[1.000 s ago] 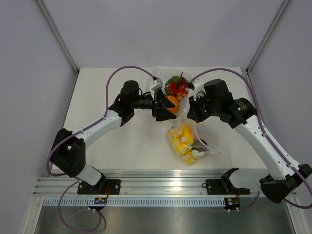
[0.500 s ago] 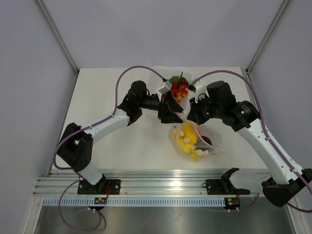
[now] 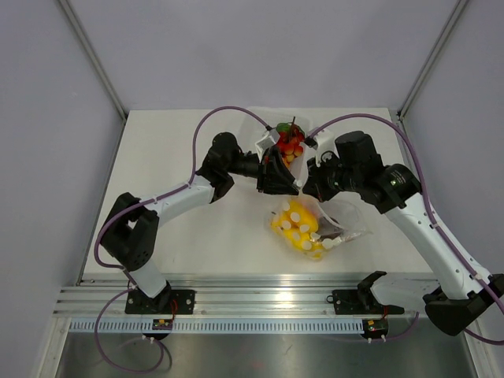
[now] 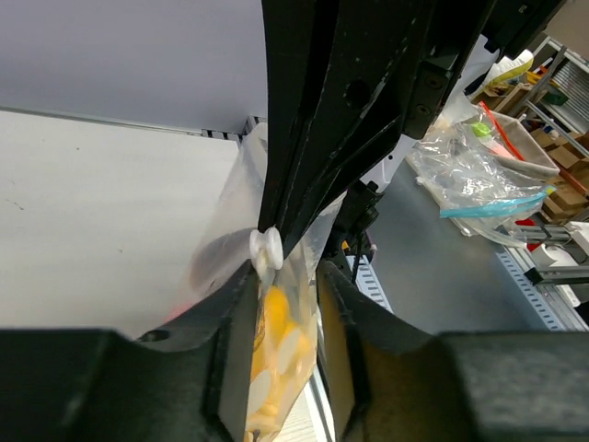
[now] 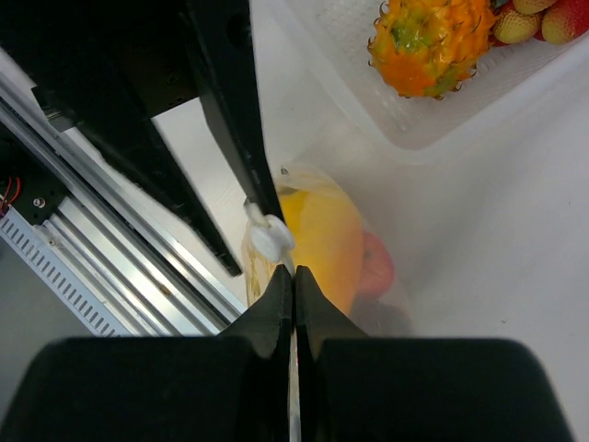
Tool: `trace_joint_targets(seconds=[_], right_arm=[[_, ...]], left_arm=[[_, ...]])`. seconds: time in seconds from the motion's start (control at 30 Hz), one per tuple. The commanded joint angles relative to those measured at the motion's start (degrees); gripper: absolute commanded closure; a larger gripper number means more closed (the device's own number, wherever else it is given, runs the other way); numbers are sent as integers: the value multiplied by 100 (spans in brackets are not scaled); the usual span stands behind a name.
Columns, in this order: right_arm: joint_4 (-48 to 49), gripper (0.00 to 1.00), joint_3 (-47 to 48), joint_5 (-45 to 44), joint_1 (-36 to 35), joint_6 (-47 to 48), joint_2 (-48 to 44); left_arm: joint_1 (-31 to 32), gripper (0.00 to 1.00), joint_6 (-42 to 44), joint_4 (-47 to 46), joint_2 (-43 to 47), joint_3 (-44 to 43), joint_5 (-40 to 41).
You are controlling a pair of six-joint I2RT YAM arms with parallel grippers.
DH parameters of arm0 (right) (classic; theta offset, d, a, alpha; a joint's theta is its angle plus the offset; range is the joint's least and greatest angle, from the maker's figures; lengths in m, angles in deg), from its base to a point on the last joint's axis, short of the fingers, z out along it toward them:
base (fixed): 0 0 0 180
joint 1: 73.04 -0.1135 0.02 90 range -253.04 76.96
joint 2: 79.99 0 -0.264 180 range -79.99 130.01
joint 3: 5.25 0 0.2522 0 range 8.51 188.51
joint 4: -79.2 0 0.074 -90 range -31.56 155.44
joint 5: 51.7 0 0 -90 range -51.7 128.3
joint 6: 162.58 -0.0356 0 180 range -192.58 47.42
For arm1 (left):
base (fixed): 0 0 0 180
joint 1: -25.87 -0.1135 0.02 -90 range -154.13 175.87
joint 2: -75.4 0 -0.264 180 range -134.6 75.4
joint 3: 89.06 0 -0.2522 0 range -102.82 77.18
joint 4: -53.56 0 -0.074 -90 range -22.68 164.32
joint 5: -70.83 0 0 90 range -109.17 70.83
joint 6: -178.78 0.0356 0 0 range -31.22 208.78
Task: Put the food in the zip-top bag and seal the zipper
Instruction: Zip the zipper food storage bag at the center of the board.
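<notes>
Zip-top bag [image 3: 337,223]: see-through, crinkly, just near of tray [image 5: 433,124], right of middle. Lower part lies on desk [image 3: 150,157], top lifted.
In bag: yellow food [image 3: 296,228] behind white dots, one red piece [image 5: 375,265].
In tray, far middle: orange-green fruit [image 5: 428,41], red ones, green.
Right pincer [image 5: 293,274] pinched tight on bag's top edge, small white knob [image 5: 269,238] just beside.
Left pincer [image 4: 285,272]: fingers apart, bag top between them.

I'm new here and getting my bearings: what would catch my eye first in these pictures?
The clear bag held up mid-table between both arms, bright yellow food bunched at its bottom. The right gripper pinches its top edge; the left gripper straddles it. Behind, a white tray holds red and orange fruit.
</notes>
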Motion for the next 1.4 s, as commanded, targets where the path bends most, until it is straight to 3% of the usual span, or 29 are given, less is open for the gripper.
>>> trace_joint_targets(seconds=[0.0, 0.13, 0.23, 0.37, 0.4, 0.5, 0.6, 0.8, 1.03, 1.37], right_arm=[[344, 100, 15, 10, -47, 42, -137], [344, 99, 24, -16, -47, 24, -137], [353, 88, 67, -86, -47, -29, -155], [318, 65, 190, 10, -47, 15, -172], [318, 54, 260, 115, -47, 67, -172], [309, 40, 375, 256, -47, 164, -146], [300, 35, 463, 326, -38, 191, -58], [449, 39, 481, 704, 41, 95, 82], [520, 47, 472, 1354, 418, -11, 170], [353, 48, 323, 2005, 480, 15, 416]], left_arm=[[37, 79, -48, -449, 21, -124, -222], [37, 100, 110, -106, 3, -255, -204], [37, 100, 242, 228, 21, -334, -187], [37, 100, 426, 465, 56, -352, -292], [37, 100, 505, 562, 65, -387, -370], [37, 100, 918, 1106, 100, -528, -485], [37, 100, 1568, 1949, 161, -756, -529], [37, 100, 2729, 3392, 240, -1099, -574], [37, 100, 2958, 3638, 381, -1081, -503], [37, 100, 2958, 3691, 407, -1143, -424]])
